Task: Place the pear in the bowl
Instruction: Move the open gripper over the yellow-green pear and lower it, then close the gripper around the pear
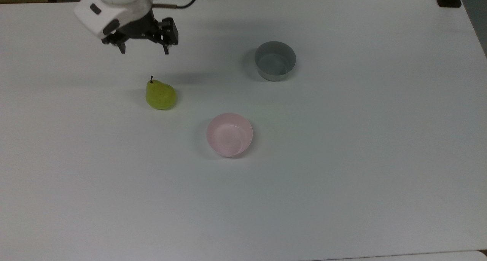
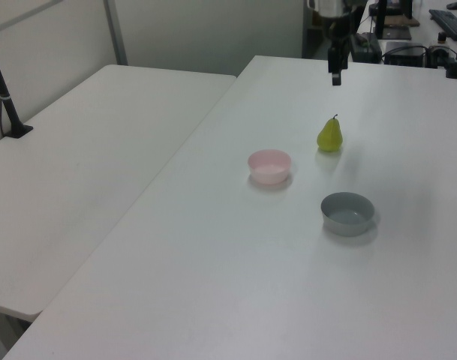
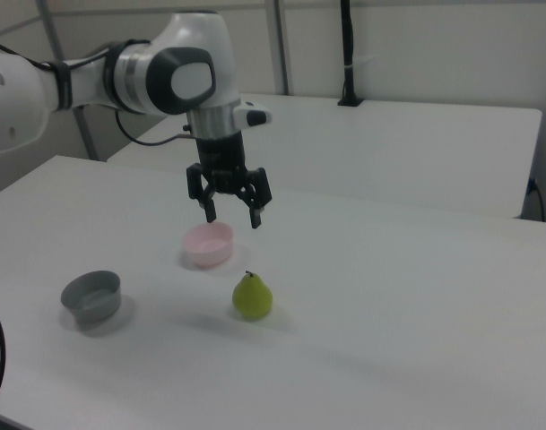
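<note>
The yellow-green pear (image 1: 160, 94) (image 2: 329, 135) (image 3: 252, 296) stands upright on the white table (image 1: 342, 158), stem up. The pale pink bowl (image 1: 229, 134) (image 2: 269, 166) (image 3: 208, 244) sits empty a short way to the pear's lower right in the top view. My gripper (image 1: 144, 50) (image 2: 335, 78) (image 3: 232, 218) hangs open in the air above the table, fingers pointing down, with nothing between them. In the right view it is above the pear and slightly to the right view's left.
A grey bowl (image 1: 275, 60) (image 2: 347, 213) (image 3: 91, 296) stands empty at the top view's upper right of the pink bowl. A second white table (image 2: 85, 172) adjoins at the left view's left. A black post (image 3: 347, 54) rises at the far table's edge.
</note>
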